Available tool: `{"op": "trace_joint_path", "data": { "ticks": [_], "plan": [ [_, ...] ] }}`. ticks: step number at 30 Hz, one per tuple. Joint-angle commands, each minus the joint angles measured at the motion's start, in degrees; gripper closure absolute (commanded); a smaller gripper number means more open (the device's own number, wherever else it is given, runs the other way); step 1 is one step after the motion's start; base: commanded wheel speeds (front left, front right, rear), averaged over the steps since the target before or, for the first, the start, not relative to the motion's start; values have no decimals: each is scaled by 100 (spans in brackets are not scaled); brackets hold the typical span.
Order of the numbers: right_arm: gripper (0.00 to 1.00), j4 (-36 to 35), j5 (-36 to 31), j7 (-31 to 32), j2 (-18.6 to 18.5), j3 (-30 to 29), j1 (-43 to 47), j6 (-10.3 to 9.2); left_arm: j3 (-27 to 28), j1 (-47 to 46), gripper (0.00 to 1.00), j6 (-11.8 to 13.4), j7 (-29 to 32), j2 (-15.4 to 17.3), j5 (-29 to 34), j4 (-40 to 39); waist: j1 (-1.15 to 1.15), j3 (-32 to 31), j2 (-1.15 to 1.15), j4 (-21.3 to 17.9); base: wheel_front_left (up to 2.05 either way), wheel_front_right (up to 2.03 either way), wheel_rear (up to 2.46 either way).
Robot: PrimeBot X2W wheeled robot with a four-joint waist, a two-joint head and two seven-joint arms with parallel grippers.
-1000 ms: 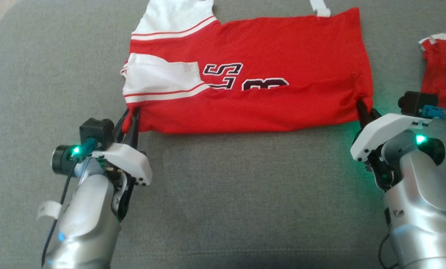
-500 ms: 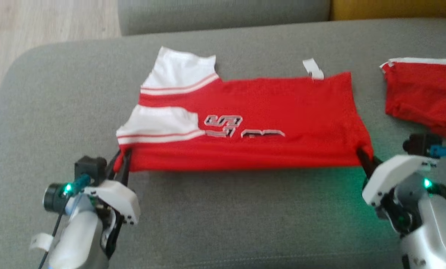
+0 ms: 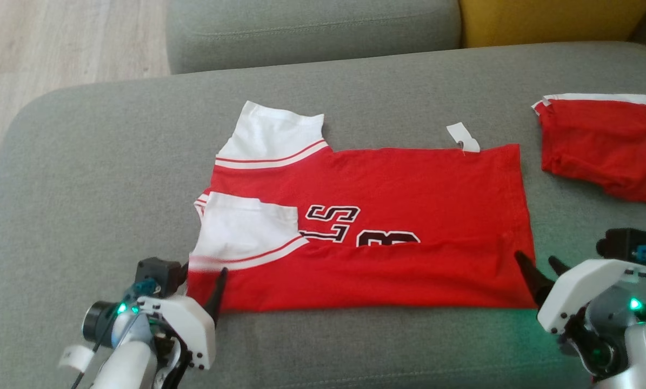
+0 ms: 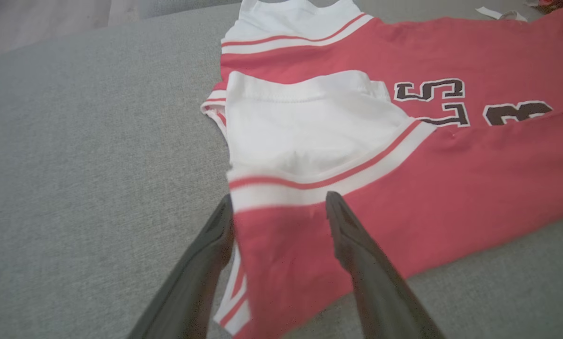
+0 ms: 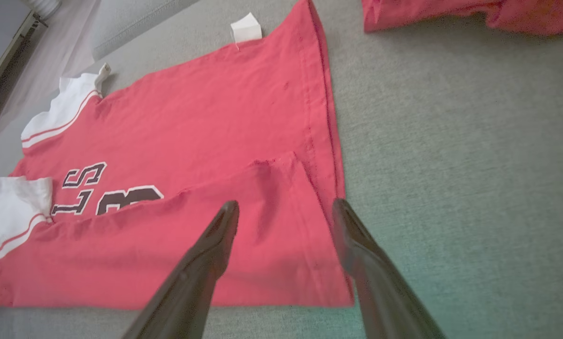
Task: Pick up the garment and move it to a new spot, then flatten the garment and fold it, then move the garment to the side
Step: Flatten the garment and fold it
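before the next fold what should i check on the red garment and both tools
1. Garment flat on the sofa: ok. The near strip is folded over and covers the lower part of the number.
2. Left tool open: ok, jaws apart at the near left corner.
3. Right tool open: ok, jaws apart at the near right corner.
4. Corner free of the left tool: ok, the cloth between its fingers is not held.
5. White tag tucked in: not ok, it sticks out past the far edge.
6. Folded red piece apart from the garment: ok, bare sofa between them.
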Motion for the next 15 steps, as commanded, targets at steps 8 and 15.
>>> {"op": "trace_joint_path", "data": {
  "ticks": [8, 15],
  "plan": [
    [0, -575, -173, -665, 27, 86, -485, -5, 363, -236, 0, 228, -33, 288, -46, -615, 0, 83, 0, -79, 0, 0, 0],
    [0, -752, -221, -1748, -202, 355, -1019, -5, 762, -928, 0, 454, -795, 323, -136, -1197, 0, 419, 0, -172, 0, 0, 0]
  ]
}}
